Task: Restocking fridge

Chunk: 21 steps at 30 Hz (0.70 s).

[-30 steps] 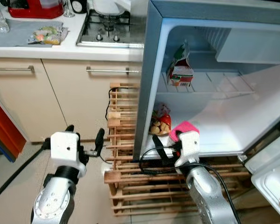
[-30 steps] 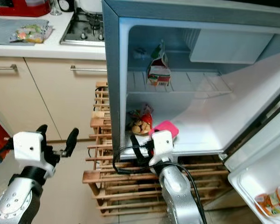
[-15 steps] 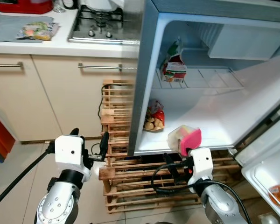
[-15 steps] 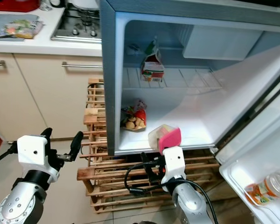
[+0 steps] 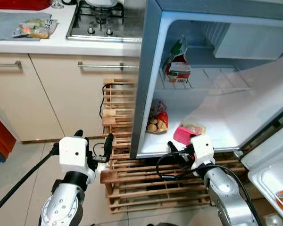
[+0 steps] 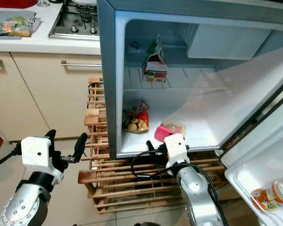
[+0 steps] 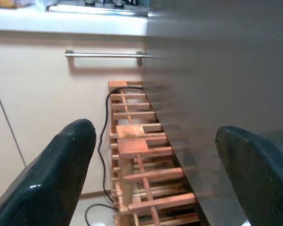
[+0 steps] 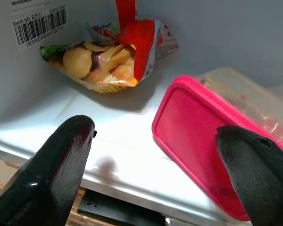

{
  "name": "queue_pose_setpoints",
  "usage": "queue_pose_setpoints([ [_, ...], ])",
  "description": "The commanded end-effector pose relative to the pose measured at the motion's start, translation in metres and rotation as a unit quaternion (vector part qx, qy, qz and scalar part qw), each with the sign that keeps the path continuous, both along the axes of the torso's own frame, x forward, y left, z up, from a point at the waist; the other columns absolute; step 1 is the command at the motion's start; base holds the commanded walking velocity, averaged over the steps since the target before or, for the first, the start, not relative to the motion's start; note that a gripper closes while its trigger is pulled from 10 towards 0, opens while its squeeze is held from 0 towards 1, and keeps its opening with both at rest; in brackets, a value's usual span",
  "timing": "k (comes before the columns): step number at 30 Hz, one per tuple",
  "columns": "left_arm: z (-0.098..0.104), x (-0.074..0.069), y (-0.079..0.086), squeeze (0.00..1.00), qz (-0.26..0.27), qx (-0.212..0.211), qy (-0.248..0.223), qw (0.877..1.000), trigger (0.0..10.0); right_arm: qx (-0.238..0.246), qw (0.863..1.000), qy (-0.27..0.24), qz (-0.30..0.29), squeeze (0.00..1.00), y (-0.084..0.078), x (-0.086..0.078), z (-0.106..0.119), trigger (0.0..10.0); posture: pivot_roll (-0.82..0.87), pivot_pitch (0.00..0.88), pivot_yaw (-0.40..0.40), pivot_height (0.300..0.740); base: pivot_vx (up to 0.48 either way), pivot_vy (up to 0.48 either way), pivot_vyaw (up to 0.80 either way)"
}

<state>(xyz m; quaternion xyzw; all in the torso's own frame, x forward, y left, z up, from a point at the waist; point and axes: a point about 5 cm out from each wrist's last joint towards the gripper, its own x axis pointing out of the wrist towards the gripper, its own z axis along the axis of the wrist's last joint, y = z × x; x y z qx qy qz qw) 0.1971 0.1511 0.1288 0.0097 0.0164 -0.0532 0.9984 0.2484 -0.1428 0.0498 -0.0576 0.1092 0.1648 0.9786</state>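
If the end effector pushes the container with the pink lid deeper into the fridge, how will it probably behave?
The container with the pink lid looks like rigid plastic, so it should probably slide on the smooth white fridge floor without bending. It lies tilted, so a push may rock or settle it. The snack bag behind would likely crumple if hit.

Inside the open fridge (image 5: 151, 56) there are three items: one carton (image 5: 178, 68) on the wire shelf (image 5: 212, 84), and on the fridge floor one snack bag (image 5: 156, 120) and one pink-lidded container (image 5: 187, 132). The fridge door (image 6: 259, 169) holds one bottle (image 6: 269, 193) with an orange label. On the counter (image 5: 61, 44) lies one packet of food (image 5: 33, 28) on one grey mat (image 5: 9, 23), beside one gas hob (image 5: 96, 23). Two cupboard handles (image 5: 106, 66) show below it. One wooden rack (image 5: 120, 141) stands under the fridge. Two pincers are in view, the left pincer (image 5: 92, 148) and the right pincer (image 8: 155, 179).
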Motion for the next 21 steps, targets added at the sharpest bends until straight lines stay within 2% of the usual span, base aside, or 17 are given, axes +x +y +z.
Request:
queue_pose_setpoints([
  [1,-0.004,0.002,0.001,0.00,-0.006,0.001,0.013,1.000,10.0,-0.003,1.000,-0.003,-0.011,0.00,-0.001,-0.001,-0.002,10.0,-0.07,0.042,-0.042,0.740,0.000,0.000,0.00],
  [3,-0.003,0.006,0.002,0.00,-0.011,0.005,0.011,1.000,10.0,-0.001,1.000,-0.022,-0.017,0.00,0.002,0.001,0.001,10.0,-0.07,0.033,-0.025,0.740,0.000,0.000,0.00],
  [8,-0.001,0.018,0.003,0.00,-0.021,0.010,0.004,1.000,10.0,-0.042,0.996,-0.071,-0.031,0.00,0.002,0.015,0.006,10.0,-0.09,0.010,-0.001,0.740,0.000,0.000,0.00],
  [12,-0.001,0.020,0.001,0.00,-0.022,0.008,0.003,1.000,10.0,-0.065,0.995,-0.077,-0.027,0.00,0.001,0.022,0.002,10.0,-0.09,0.003,-0.001,0.740,0.000,0.000,0.00],
  [17,-0.004,0.019,-0.002,0.00,-0.021,0.003,0.007,1.000,10.0,-0.122,0.987,-0.106,-0.010,0.00,0.004,0.047,0.004,10.0,-0.07,0.000,-0.014,0.740,0.000,0.000,0.00],
  [21,-0.004,0.021,-0.001,0.00,-0.020,0.005,0.007,1.000,10.0,-0.136,0.981,-0.139,-0.014,0.00,0.007,0.059,0.015,10.0,-0.07,0.000,-0.005,0.740,0.000,0.000,0.00],
])
